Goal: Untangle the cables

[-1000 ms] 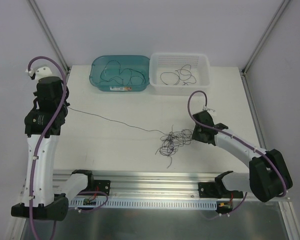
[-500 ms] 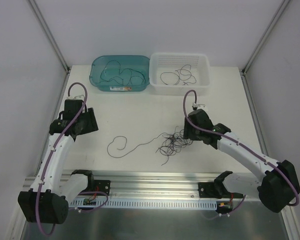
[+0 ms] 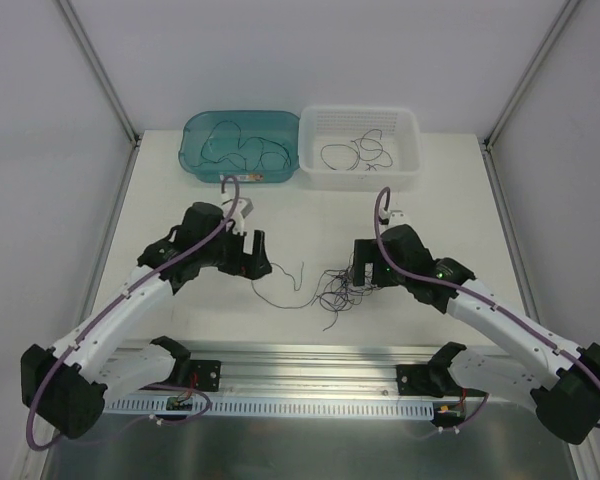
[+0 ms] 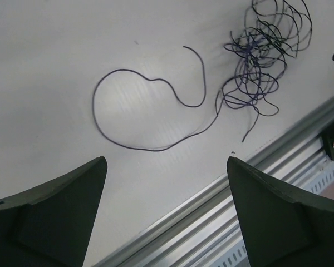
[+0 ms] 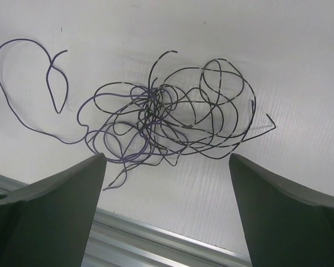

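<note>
**Change from a second earlier:** the left end effector (image 3: 252, 256) was high at the far left, drawing one strand taut. It now sits low near centre, jaws released wide and empty. The right end effector (image 3: 363, 270), likewise released and empty, has lifted up off the tangle.

**Cables (image 5: 167, 119):**
- The main tangle (image 3: 345, 284) lies on the surface (image 3: 170, 200), just beside the right end effector.
- The strand (image 4: 122, 70) lies slack and curled between the two end effectors, with one end running into the tangle.
- Further cables rest in the teal bin (image 3: 190, 165) and the white basket (image 3: 360, 180).
</note>
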Tool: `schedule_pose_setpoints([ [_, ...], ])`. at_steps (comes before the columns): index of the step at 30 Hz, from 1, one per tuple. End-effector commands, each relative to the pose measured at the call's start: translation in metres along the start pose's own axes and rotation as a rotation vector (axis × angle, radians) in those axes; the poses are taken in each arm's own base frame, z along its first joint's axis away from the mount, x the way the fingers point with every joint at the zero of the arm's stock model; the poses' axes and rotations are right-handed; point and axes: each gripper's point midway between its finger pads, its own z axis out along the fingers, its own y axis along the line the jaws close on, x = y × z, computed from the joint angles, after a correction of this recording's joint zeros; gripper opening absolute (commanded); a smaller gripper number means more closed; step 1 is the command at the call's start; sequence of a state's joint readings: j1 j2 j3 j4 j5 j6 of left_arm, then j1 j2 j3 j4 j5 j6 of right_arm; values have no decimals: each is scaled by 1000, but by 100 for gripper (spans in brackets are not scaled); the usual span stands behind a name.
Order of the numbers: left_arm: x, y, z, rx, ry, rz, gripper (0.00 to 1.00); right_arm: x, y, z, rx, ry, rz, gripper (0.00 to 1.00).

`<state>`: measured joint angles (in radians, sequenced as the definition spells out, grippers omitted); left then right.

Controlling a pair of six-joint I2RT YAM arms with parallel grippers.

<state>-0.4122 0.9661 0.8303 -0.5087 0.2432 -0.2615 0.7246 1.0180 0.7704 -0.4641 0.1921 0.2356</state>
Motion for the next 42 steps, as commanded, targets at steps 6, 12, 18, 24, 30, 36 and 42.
schedule_pose_setpoints([
  [6, -14, -95, 63, 222, 32, 257, 82, 2, 3, -6, -36, -30, 55, 99],
  [12, 2, -134, 111, 258, 113, 365, 70, 6, 7, -6, -62, -25, 75, 99],
  [18, 20, -133, 144, 206, 179, 379, 56, 9, 12, -1, -86, -23, 102, 99],
  [24, 35, -126, 156, 189, 219, 372, 40, 13, 16, 8, -102, -24, 146, 98],
  [30, 42, -127, 165, 194, 225, 363, 14, 14, 20, 21, -108, -28, 200, 98],
  [36, 42, -131, 154, 208, 208, 343, 0, 24, 24, 42, -70, 9, 219, 98],
  [42, 25, -136, 130, 216, 137, 321, 0, 38, 19, 72, 29, 70, 246, 95],
])
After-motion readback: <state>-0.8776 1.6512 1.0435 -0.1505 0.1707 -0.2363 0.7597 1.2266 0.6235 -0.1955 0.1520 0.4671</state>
